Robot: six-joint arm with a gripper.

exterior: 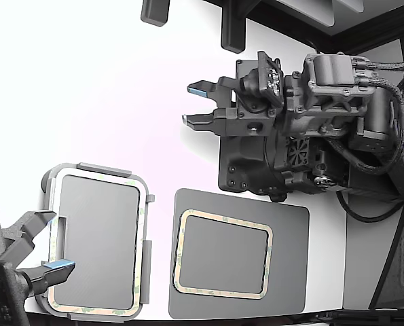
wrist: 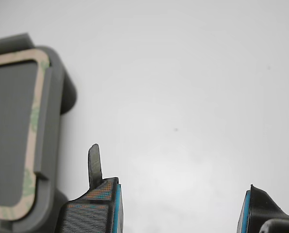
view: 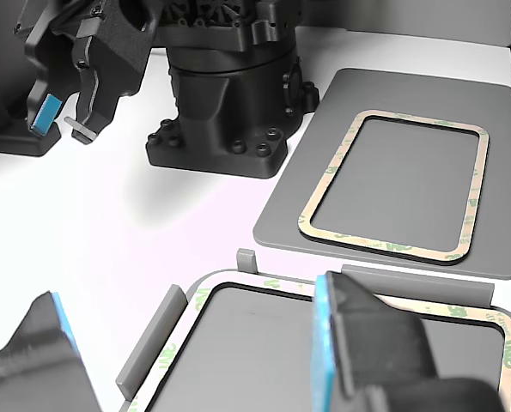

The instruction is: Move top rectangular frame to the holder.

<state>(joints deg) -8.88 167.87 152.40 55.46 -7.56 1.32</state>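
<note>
One tan, green-mottled rectangular frame [exterior: 93,311] lies inside the light grey holder [exterior: 66,168] at the exterior view's lower left. It also shows in the wrist view [wrist: 32,141] and the other view [view: 264,285], seated in the holder [wrist: 54,97] [view: 148,348]. An identical frame [exterior: 222,293] [view: 388,245] lies flat on the darker grey mat [exterior: 290,224]. My gripper [exterior: 188,104] [wrist: 180,204] [view: 63,123] is open and empty. It hangs over bare white table, well behind both frames and touching nothing.
A second arm's open gripper [exterior: 49,244] hovers over the holder's left edge, its blue-padded fingers [view: 358,343] close in the other view. My arm's black base [exterior: 256,163] stands behind the mat. Dark fixtures [exterior: 232,30] sit at the back. The table's front edge runs just below the holder.
</note>
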